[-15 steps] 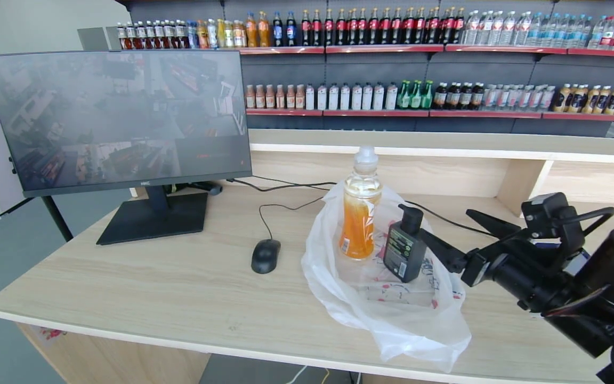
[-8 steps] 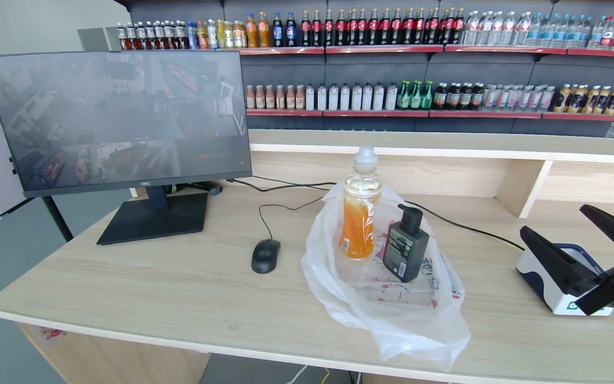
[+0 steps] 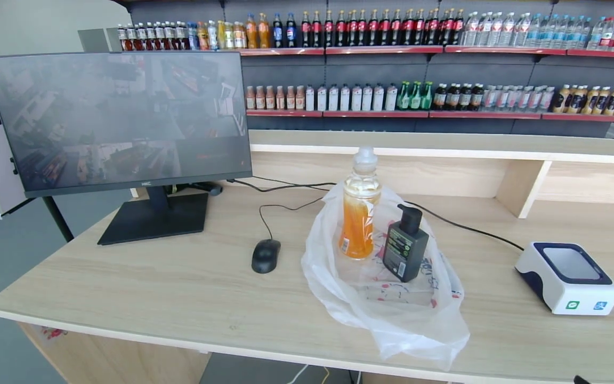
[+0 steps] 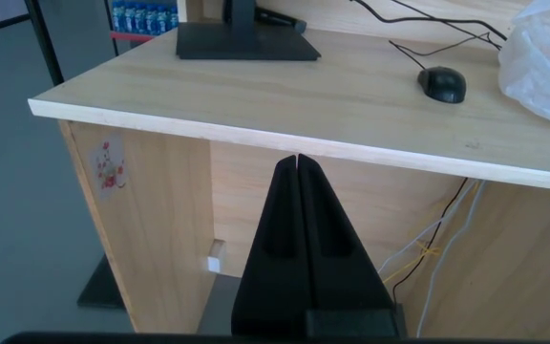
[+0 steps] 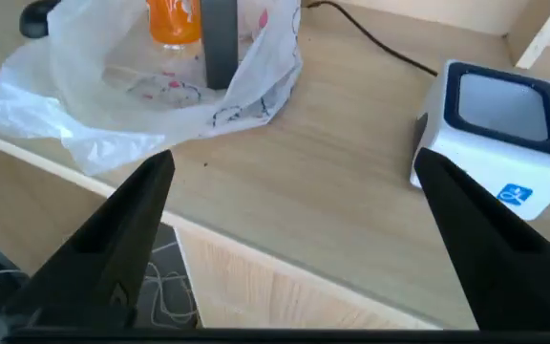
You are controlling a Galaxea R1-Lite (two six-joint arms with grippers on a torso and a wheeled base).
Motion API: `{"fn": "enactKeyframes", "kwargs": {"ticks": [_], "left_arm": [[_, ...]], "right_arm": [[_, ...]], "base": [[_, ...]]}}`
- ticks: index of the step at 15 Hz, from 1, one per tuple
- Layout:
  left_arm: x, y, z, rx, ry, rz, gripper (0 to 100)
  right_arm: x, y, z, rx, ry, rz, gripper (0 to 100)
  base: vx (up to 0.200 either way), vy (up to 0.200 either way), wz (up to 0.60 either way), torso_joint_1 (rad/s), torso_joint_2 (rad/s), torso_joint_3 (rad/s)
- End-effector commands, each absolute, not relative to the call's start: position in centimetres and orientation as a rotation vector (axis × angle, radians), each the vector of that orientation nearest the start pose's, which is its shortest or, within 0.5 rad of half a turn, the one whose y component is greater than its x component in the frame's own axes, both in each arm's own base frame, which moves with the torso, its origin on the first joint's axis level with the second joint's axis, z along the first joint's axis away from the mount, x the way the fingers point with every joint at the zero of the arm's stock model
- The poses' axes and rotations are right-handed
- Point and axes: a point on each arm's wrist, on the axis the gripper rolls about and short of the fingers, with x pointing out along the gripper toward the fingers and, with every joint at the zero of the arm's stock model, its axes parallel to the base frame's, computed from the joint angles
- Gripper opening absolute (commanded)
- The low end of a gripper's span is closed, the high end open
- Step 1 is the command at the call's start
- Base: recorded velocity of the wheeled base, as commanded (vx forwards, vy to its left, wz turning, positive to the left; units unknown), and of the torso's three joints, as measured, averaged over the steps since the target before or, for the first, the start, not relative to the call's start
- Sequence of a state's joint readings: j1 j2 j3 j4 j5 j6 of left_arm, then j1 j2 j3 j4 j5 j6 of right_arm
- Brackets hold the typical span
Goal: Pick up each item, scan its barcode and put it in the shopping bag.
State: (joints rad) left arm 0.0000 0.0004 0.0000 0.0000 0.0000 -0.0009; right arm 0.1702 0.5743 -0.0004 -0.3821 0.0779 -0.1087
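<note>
Lying open on pale wooden counter [image 3: 179, 298], right of centre: thin translucent plastic shopping bag [image 3: 392, 320] with red and dark print. Standing upright inside it, side by side: clear bottle of orange drink [image 3: 359, 224] with pale cap, and just to its right a shorter dark pump bottle [image 3: 404, 250] with green label. Touching or merely close, cannot tell. Right of bag, apart from it: white-and-navy box-shaped barcode scanner [image 3: 568, 280], window facing up, dark cable trailing off behind bag. Left of bag: black wired mouse [image 3: 265, 255]. Further left: black flat monitor [image 3: 118, 120] on square stand. Behind counter: red-edged shelves of bottled drinks [image 3: 381, 49].

Left gripper [image 4: 298, 162]: black fingers pressed together, nothing between them, held low in front of counter's front edge, towards monitor end. Right gripper [image 5: 296, 161]: fingers spread wide, empty, held off counter's front edge, facing bag and scanner.
</note>
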Motion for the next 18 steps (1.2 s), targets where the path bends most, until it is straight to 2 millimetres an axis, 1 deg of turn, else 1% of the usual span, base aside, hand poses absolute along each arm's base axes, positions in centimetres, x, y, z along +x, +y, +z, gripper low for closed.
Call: {"fn": "enactKeyframes", "kwargs": {"ticks": [1, 3, 5, 7, 8, 10, 12, 15, 17, 18], "left_arm": [[-2.3, 0.0, 7.5, -0.003, 0.000, 0.000, 0], [-2.3, 0.0, 7.5, -0.003, 0.000, 0.000, 0], [-2.3, 0.0, 7.6, 0.000, -0.002, 0.000, 0], [-2.3, 0.0, 7.5, 0.000, 0.002, 0.000, 0], [-2.3, 0.0, 7.5, 0.000, 0.002, 0.000, 0], [-2.3, 0.0, 7.5, 0.000, 0.002, 0.000, 0], [-2.3, 0.0, 7.5, 0.000, 0.002, 0.000, 0], [-2.3, 0.0, 7.5, -0.002, 0.002, 0.000, 0], [-2.3, 0.0, 7.5, -0.005, 0.002, 0.000, 0], [-2.3, 0.0, 7.5, -0.005, 0.000, 0.000, 0]], "right_arm": [[-1.6, -0.1, 7.8, -0.108, 0.084, 0.192, 100], [-1.5, -0.1, 7.8, -0.078, 0.089, 0.167, 100], [-1.3, -0.1, 7.8, -0.019, 0.120, 0.107, 100], [-1.2, 0.1, 7.8, -0.020, 0.144, -0.009, 100], [-1.1, 0.1, 7.9, -0.022, 0.151, -0.038, 100], [-1.2, 0.1, 7.8, -0.026, 0.143, -0.024, 100], [-1.5, 0.1, 7.8, -0.025, 0.095, 0.010, 100], [-2.3, 0.1, 7.5, -0.031, 0.000, 0.011, 100], [-2.3, 0.1, 7.6, -0.043, 0.000, 0.012, 100], [-2.3, 0.1, 7.6, -0.038, -0.002, 0.012, 100]], "base": [[0.000, 0.000, 0.00, 0.000, 0.00, 0.000], [0.000, 0.000, 0.00, 0.000, 0.00, 0.000], [0.000, 0.000, 0.00, 0.000, 0.00, 0.000], [0.000, 0.000, 0.00, 0.000, 0.00, 0.000], [0.000, 0.000, 0.00, 0.000, 0.00, 0.000], [0.000, 0.000, 0.00, 0.000, 0.00, 0.000], [0.000, 0.000, 0.00, 0.000, 0.00, 0.000], [0.000, 0.000, 0.00, 0.000, 0.00, 0.000], [0.000, 0.000, 0.00, 0.000, 0.00, 0.000], [-0.200, 0.000, 0.00, 0.012, 0.00, -0.002]]}}
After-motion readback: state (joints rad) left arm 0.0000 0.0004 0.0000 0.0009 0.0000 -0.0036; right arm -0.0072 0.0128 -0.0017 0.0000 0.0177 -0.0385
